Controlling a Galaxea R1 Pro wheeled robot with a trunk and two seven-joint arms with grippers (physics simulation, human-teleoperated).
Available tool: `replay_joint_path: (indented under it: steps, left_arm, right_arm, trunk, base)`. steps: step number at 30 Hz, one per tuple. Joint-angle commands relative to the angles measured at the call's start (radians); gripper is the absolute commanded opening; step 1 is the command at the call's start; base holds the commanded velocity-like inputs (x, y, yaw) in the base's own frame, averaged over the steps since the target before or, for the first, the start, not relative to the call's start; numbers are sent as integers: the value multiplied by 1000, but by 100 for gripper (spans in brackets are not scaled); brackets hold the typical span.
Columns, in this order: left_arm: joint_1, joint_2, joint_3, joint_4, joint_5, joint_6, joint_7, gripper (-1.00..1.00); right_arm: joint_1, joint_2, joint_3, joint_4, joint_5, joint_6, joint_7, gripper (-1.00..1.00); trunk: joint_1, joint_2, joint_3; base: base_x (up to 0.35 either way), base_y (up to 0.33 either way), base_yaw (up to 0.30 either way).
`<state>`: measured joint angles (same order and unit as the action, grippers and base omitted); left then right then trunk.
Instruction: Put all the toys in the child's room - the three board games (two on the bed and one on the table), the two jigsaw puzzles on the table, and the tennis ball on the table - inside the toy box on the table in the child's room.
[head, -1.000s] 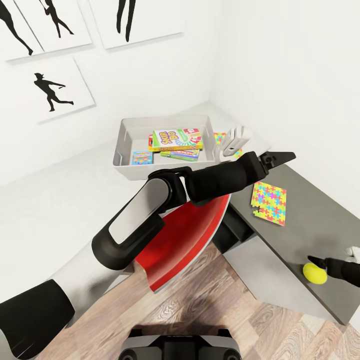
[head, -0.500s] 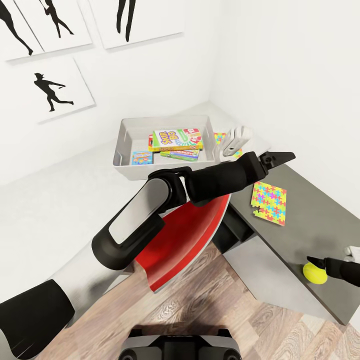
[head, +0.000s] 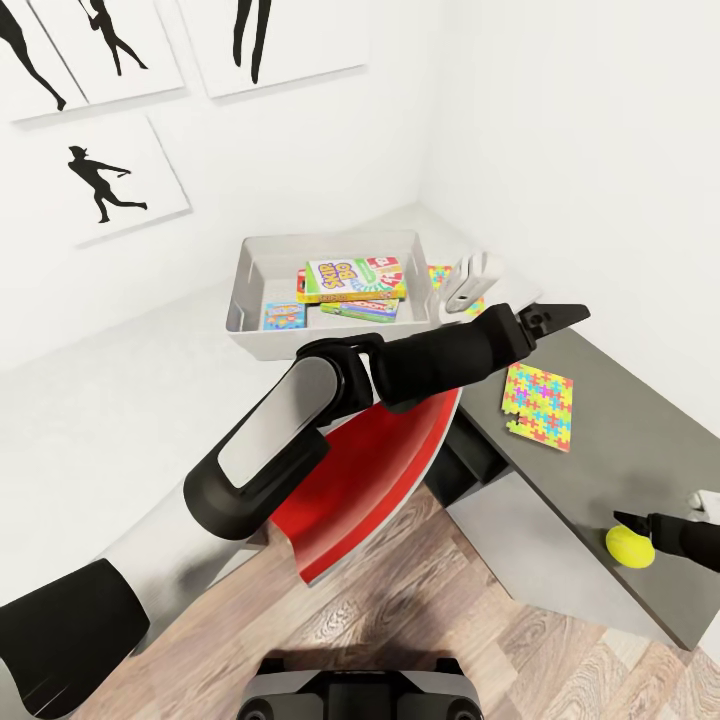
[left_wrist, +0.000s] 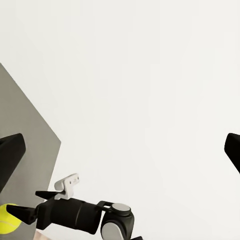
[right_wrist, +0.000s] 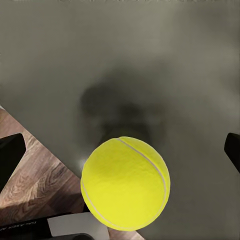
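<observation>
The pale grey toy box (head: 250, 300) stands on the white table (head: 120, 420) and holds three board games: a yellow-edged one (head: 355, 278) on top, one under it (head: 362, 308) and a small blue one (head: 284, 315). One jigsaw puzzle (head: 541, 403) lies on the dark side table (head: 640, 420); a second (head: 438, 273) peeks out beside the box. The tennis ball (head: 629, 546) (right_wrist: 125, 182) (left_wrist: 7, 219) rests near that table's front edge. My right gripper (head: 633, 530) (right_wrist: 120, 155) hovers open right over it, not touching. My left gripper (head: 558, 317) (left_wrist: 120, 150) is open and holds nothing, above the side table.
A red chair (head: 370, 480) sits under my left arm, against the desk. A white object (head: 472, 280) stands right of the toy box, partly covering the second jigsaw. White walls with black silhouette pictures (head: 110, 180) close the corner. Wood floor (head: 420, 610) lies below.
My right gripper has crept very slightly over the ball. The ball, the left arm and the toys in the box are where they were.
</observation>
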<state>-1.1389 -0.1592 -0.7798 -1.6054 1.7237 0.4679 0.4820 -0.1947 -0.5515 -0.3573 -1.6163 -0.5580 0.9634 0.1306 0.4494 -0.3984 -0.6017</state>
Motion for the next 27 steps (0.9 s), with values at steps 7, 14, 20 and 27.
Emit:
replay_joint_path:
  steps: [7, 14, 20, 27]
  left_arm:
    - [-1, 0, 1, -1, 10, 0, 9, 100]
    - [-1, 0, 0, -1, 10, 0, 9, 100]
    - [-1, 0, 0, -1, 10, 0, 9, 100]
    - [-1, 0, 0, -1, 10, 0, 9, 100]
  right_arm:
    - [-1, 2, -1, -1, 9, 6, 9, 100]
    - [-2, 3, 0, -1, 9, 6, 9, 100]
    - [-2, 4, 0, -1, 9, 7, 9, 100]
    - [-2, 4, 1, -1, 9, 7, 9, 100]
  trunk:
    - [1, -2, -1]
    - [1, -2, -3]
    - [1, -2, -8]
    - [1, -2, -12]
  base:
    - [0, 0, 0]
    - [0, 0, 0]
    - [0, 0, 0]
    - [0, 0, 0]
